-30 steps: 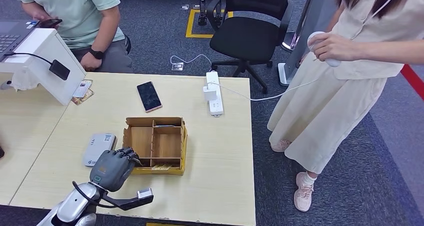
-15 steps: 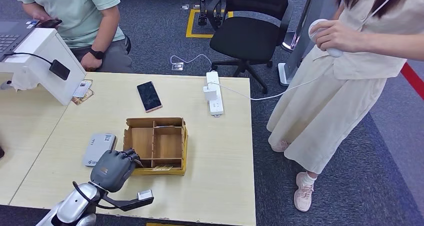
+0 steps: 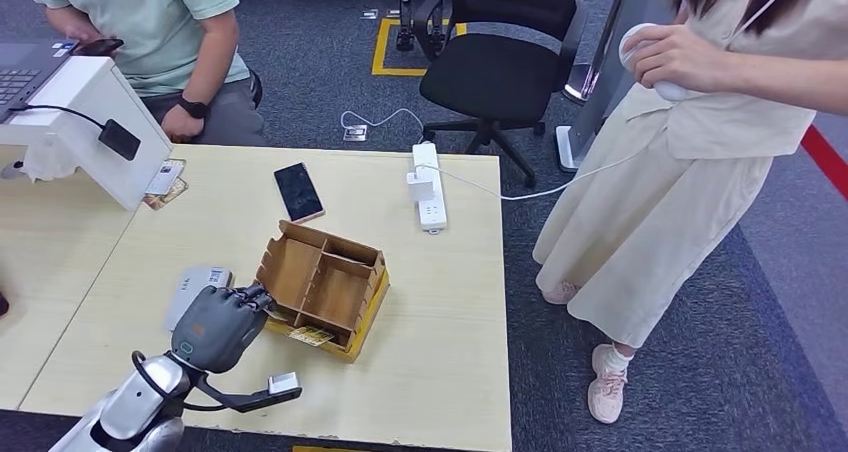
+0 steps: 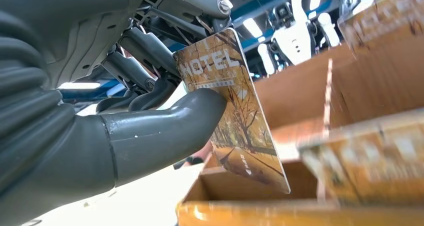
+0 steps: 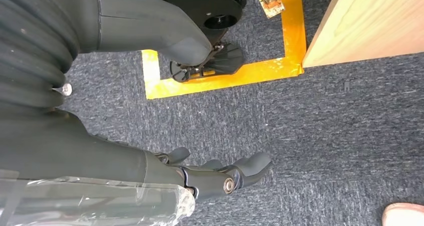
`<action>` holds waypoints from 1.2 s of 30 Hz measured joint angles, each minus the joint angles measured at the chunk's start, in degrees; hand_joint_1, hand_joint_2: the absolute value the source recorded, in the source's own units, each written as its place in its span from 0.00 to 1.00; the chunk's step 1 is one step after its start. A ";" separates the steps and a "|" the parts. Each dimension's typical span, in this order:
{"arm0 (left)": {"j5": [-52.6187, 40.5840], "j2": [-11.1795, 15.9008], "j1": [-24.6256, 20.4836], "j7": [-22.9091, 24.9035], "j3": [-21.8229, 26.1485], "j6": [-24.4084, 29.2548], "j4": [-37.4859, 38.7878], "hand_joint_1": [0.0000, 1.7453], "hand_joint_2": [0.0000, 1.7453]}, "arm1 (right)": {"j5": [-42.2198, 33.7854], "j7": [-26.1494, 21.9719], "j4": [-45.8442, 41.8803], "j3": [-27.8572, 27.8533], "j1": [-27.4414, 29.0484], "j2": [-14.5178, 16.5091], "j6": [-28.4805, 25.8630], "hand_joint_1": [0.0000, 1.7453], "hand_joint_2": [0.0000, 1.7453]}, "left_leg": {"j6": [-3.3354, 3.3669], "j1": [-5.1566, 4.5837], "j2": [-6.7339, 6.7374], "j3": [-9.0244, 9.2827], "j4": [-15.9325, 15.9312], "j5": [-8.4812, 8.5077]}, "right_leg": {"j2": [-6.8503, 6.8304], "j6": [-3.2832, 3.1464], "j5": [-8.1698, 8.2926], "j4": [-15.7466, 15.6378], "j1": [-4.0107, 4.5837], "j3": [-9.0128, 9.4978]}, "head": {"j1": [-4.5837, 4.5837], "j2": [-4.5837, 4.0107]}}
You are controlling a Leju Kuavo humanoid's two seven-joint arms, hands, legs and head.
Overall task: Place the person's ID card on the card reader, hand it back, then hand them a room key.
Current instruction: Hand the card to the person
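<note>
My left hand (image 3: 215,327) is at the near left corner of the wooden compartment box (image 3: 372,307), which now sits skewed on the table. In the left wrist view the thumb (image 4: 165,126) and fingers pinch a room key card (image 4: 235,111) printed HOTEL, just above the box (image 4: 360,81). The white card reader (image 3: 193,287) lies beside that hand on the table. Two small cards (image 3: 165,180) lie by the white stand at the back left. My right hand (image 5: 215,178) hangs over the carpet beside the table with loosely bent fingers, holding nothing.
A person in a cream dress (image 3: 680,182) stands off the table's right edge, holding a white object on a cable. Another person (image 3: 150,32) sits at the back left. A phone (image 3: 298,192) and a power strip (image 3: 428,187) lie on the far half of the table.
The box has swung round and now lies skewed, its far end shifted right. My left hand has risen slightly. The standing person's hand has risen a little.
</note>
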 joint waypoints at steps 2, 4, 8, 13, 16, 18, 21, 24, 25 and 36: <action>0.05 0.17 -0.34 -0.19 0.07 0.09 -0.42 1.00 1.00 | 0.15 0.23 0.04 0.01 0.03 0.00 -0.02 0.00 1.00 | 0.00 0.00 0.00 0.00 0.00 0.00 | 0.00 0.00 0.00 0.00 0.00 0.00 | 0.00 0.00; 0.08 0.25 -0.68 -0.23 0.07 0.02 -0.62 1.00 1.00 | 0.19 0.44 0.05 0.01 0.07 -0.01 -0.01 0.00 1.00 | 0.00 0.00 0.00 0.00 0.00 0.00 | 0.00 0.00 0.00 0.00 0.00 0.00 | 0.01 -0.01; 0.19 0.27 -1.23 -0.28 0.07 -0.27 -0.67 1.00 1.00 | 0.20 0.69 0.06 0.01 0.11 -0.01 -0.01 0.00 1.00 | 0.00 0.00 0.00 0.00 0.00 0.00 | 0.00 0.00 0.00 0.00 0.00 0.00 | 0.00 0.00; 0.19 0.32 -1.49 -0.28 0.07 -0.38 -0.67 1.00 1.00 | 0.22 0.73 0.14 0.00 0.13 0.00 -0.01 0.00 1.00 | 0.00 0.00 0.00 0.00 0.00 0.00 | 0.00 0.00 0.00 0.00 0.00 0.00 | 0.00 -0.01; 0.45 0.66 -2.05 -0.25 0.06 -0.43 -0.67 1.00 1.00 | 0.28 0.74 0.21 0.01 0.14 -0.01 0.02 0.00 1.00 | 0.00 0.00 0.00 0.00 0.00 0.00 | 0.00 0.00 0.00 0.00 0.00 -0.01 | 0.01 -0.01; 1.06 1.33 -3.04 -0.13 0.07 -0.63 -0.72 1.00 1.00 | 0.35 0.75 0.23 0.01 0.15 -0.01 0.05 0.00 1.00 | -0.01 0.00 0.00 0.00 0.00 0.01 | 0.00 0.00 0.00 0.00 0.00 0.00 | 0.01 -0.01; 1.96 2.41 -4.88 -0.04 0.09 -1.26 -0.93 1.00 1.00 | 0.43 0.75 0.23 0.01 0.16 0.01 0.08 0.00 1.00 | -0.03 0.00 0.00 0.00 0.00 0.02 | 0.00 -0.01 0.01 0.02 0.00 0.00 | 0.01 -0.01; 2.15 3.23 -6.44 0.01 0.12 -1.57 -0.98 1.00 1.00 | 0.48 0.72 0.25 0.01 0.18 -0.01 0.11 0.00 1.00 | -0.04 0.01 0.00 0.00 0.01 0.03 | 0.01 -0.02 0.01 0.03 0.01 -0.02 | 0.00 0.00; 2.27 3.61 -7.22 0.12 0.20 -1.68 -0.98 1.00 1.00 | 0.52 0.67 0.26 0.01 0.18 -0.02 0.14 0.00 1.00 | -0.04 0.01 -0.01 -0.01 0.01 0.03 | 0.00 -0.02 0.01 0.03 0.02 -0.02 | 0.01 0.00; 6.84 8.40 -23.04 1.36 3.39 -5.25 2.94 1.00 1.00 | 0.78 0.22 0.49 0.01 0.12 -0.01 0.26 0.00 1.00 | -0.11 0.04 -0.05 -0.03 0.02 0.11 | -0.04 -0.06 0.04 0.07 0.04 -0.03 | -0.02 0.01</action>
